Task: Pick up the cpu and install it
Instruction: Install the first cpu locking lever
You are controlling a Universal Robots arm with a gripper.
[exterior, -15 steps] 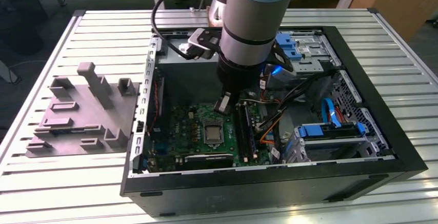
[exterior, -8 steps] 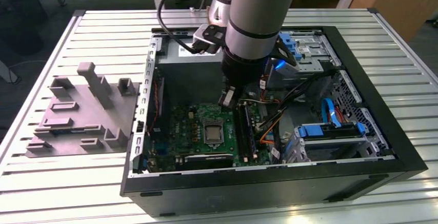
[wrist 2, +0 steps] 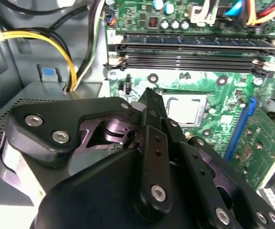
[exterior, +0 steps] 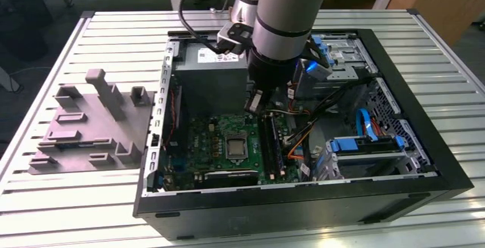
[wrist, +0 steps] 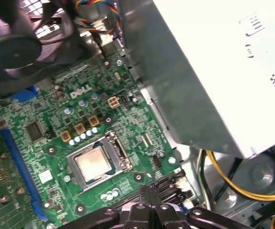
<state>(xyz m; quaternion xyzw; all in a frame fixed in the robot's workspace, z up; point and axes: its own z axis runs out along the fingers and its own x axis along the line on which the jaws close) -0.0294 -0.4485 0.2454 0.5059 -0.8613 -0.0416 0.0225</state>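
The cpu (wrist: 92, 164) is a pale silvery square lying flat in the metal-framed socket on the green motherboard (wrist: 47, 143); it also shows in the second wrist view (wrist 2: 183, 109) and, small, in the exterior view (exterior: 236, 146). My gripper (exterior: 254, 103) hangs inside the open computer case, above the board and a little behind the socket, apart from the chip. Its black fingers (wrist 2: 149, 102) are drawn together with nothing between them. In the first wrist view the fingertips (wrist: 152, 193) sit just off the socket's edge, near the memory slots.
A grey moulded tray (exterior: 83, 129) lies on the slatted table at the exterior view's left. Inside the case (exterior: 424, 146) stand the grey power supply (exterior: 208, 72), memory sticks (wrist 2: 195, 52), a black fan (wrist: 13, 47), blue drive brackets (exterior: 364, 144) and loose cables (wrist 2: 66, 52).
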